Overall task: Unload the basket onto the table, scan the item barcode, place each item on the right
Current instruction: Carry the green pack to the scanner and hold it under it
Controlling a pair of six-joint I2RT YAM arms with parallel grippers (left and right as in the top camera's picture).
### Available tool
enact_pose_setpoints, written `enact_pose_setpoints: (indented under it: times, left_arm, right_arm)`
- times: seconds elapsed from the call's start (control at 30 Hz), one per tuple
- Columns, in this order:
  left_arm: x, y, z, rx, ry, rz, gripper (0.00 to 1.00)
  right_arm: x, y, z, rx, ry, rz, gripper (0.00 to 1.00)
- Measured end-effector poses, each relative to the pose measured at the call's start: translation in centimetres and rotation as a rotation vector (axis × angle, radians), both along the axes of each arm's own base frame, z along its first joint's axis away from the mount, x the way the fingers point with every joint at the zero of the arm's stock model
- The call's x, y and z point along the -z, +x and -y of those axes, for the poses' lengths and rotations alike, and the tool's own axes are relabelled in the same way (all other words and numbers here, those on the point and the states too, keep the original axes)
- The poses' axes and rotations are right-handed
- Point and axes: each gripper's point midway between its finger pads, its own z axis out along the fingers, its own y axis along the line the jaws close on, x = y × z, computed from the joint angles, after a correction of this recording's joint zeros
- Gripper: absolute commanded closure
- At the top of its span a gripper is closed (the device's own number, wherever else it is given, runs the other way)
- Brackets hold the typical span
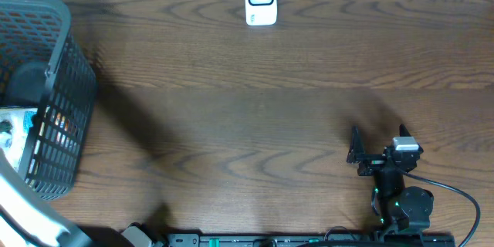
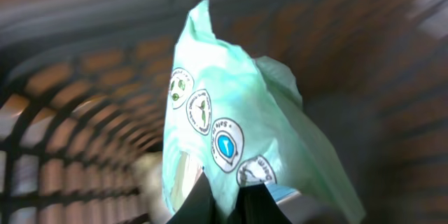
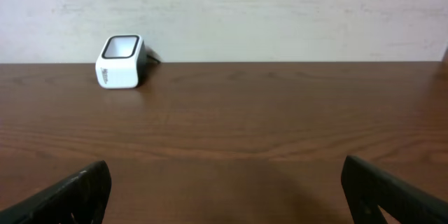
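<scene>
The left hand (image 2: pixel 225 200) was closed on the lower edge of a pale green bag (image 2: pixel 224 105), its two dark fingers (image 2: pixel 196 206) pinching the thin plastic between them at the bottom of the left wrist view. The bag stood up from the grip, crumpled, with round printed badges down its front. Around it rose the lattice wall of the basket (image 2: pixel 56 147), blurred and close on every side, so the hand had little room there.

From overhead, the dark mesh basket (image 1: pixel 62 100) sat at the left edge of the desk (image 1: pixel 247 108), partly cut off by the frame. Pale packaging showed inside it at the far left. Whether that was the same bag could not be told. The white left arm (image 1: pixel 31 216) ran in from the lower left corner toward the basket. The scanner (image 1: pixel 261 0) stood at the far edge of the desk, near the middle, well apart from the basket. The right hand (image 1: pixel 378 135) rested near the front right, fingers spread wide and gripping nothing. A broad stretch of bare wood lay between basket, scanner and right hand.

In the right wrist view, the right hand (image 3: pixel 231 203) was open, a finger at each lower corner. Clear wood ran ahead to the scanner (image 3: pixel 121 61) at the back edge, to the left, before a pale wall (image 3: pixel 280 14).
</scene>
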Motion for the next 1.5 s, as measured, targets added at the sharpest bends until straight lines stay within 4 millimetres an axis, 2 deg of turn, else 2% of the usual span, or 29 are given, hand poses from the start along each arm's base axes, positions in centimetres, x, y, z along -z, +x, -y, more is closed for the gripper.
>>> enact_pose_setpoints:
  times: [0.07,0.17,0.3,0.43,0.47,0.53,0.6,0.73,0.8,0.93,1.0,1.23,1.37,1.43,1.47,1.5]
  left_arm:
    - [-3.9,1.5,1.3,0.052,0.043,0.173,0.93]
    - [-8.6,3.3,3.8,0.139,0.081,0.372,0.93]
    - [-13.5,5.0,8.5,0.282,0.108,0.551,0.93]
    - [-16.2,6.7,14.7,0.455,0.091,0.643,0.93]
    - [-16.8,7.5,16.9,0.52,0.079,0.665,0.93]
    - [-17.1,8.7,20.2,0.618,0.048,0.682,0.93]
    - [-16.8,10.0,24.4,0.741,0.001,0.677,0.93]
    - [-14.4,11.8,32.2,0.967,-0.086,0.592,0.93]
    - [-12.1,12.4,36.5,1.082,-0.147,0.512,0.93]
    - [-7.4,13.4,42.7,1.227,-0.239,0.357,0.92]
    - [-4.9,14.1,45.0,1.262,-0.266,0.279,0.93]
    - [5.6,16.7,50.4,1.291,-0.276,-0.012,0.92]
    - [11.5,17.2,52.7,1.304,-0.289,-0.16,0.92]
    - [13.8,17.2,53.5,1.312,-0.295,-0.215,0.92]
    - [14.9,17.1,53.8,1.315,-0.298,-0.24,0.85]
    - [15.9,17.1,54.2,1.318,-0.299,-0.265,0.83]
  right_arm:
    - [0.0,0.0,0.0,0.0,0.0,0.0,0.01]
    - [0.0,0.0,0.0,0.0,0.0,0.0,0.01]
    - [0.0,0.0,0.0,0.0,0.0,0.0,0.01]
    - [0.0,0.0,0.0,0.0,0.0,0.0,0.01]
    - [0.0,0.0,0.0,0.0,0.0,0.0,0.01]
    - [0.0,0.0,0.0,0.0,0.0,0.0,0.01]
    - [0.0,0.0,0.0,0.0,0.0,0.0,0.01]
    - [0.0,0.0,0.0,0.0,0.0,0.0,0.01]
    - [0.0,0.0,0.0,0.0,0.0,0.0,0.01]
    - [0.0,0.0,0.0,0.0,0.0,0.0,0.01]
    - [0.0,0.0,0.0,0.0,0.0,0.0,0.01]
    - [0.0,0.0,0.0,0.0,0.0,0.0,0.01]
    - [0.0,0.0,0.0,0.0,0.0,0.0,0.01]
    - [0.0,0.0,0.0,0.0,0.0,0.0,0.01]
    - [0.0,0.0,0.0,0.0,0.0,0.0,0.01]
    - [0.0,0.0,0.0,0.0,0.0,0.0,0.01]
